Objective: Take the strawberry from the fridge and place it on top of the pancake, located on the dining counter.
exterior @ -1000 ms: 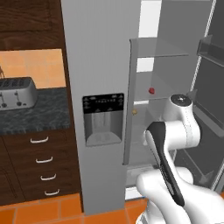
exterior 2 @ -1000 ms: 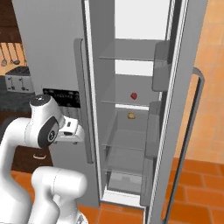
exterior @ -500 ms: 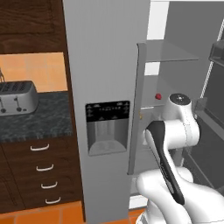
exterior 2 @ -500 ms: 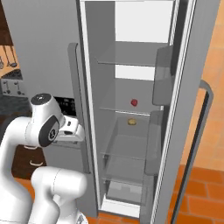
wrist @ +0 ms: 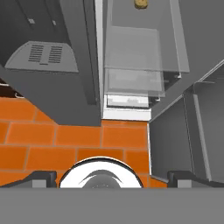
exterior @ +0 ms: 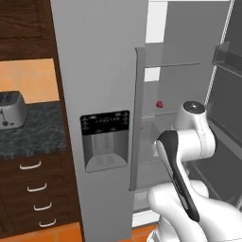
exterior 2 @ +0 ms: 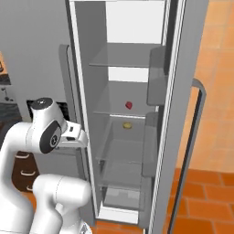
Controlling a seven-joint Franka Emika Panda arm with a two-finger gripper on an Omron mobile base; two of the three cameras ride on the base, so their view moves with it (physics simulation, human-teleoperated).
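Observation:
The fridge (exterior: 97,66) stands with its right door (exterior 2: 182,105) swung open. The strawberry (exterior: 159,104) is a tiny red fruit on a glass shelf inside, at about mid height (exterior 2: 129,104). My gripper (wrist: 112,178) hangs folded close to the arm in front of the fridge's closed left door, pointing down at the floor, well short of the strawberry. Its fingertips (wrist: 41,178) stand wide apart, open, with nothing between them. The pancake and the dining counter are out of view.
A small yellowish item (exterior 2: 127,124) lies on the shelf below the strawberry (wrist: 140,3). The black dispenser panel (exterior: 105,141) sits in the closed door. A toaster (exterior: 9,109) stands on the dark wall counter (exterior: 35,134) above drawers (exterior: 33,189). Orange tiles (wrist: 65,135) cover the floor.
The whole picture has shifted and the fridge looks larger: the base has driven closer to it. The arm keeps the same folded pose and the gripper stays open.

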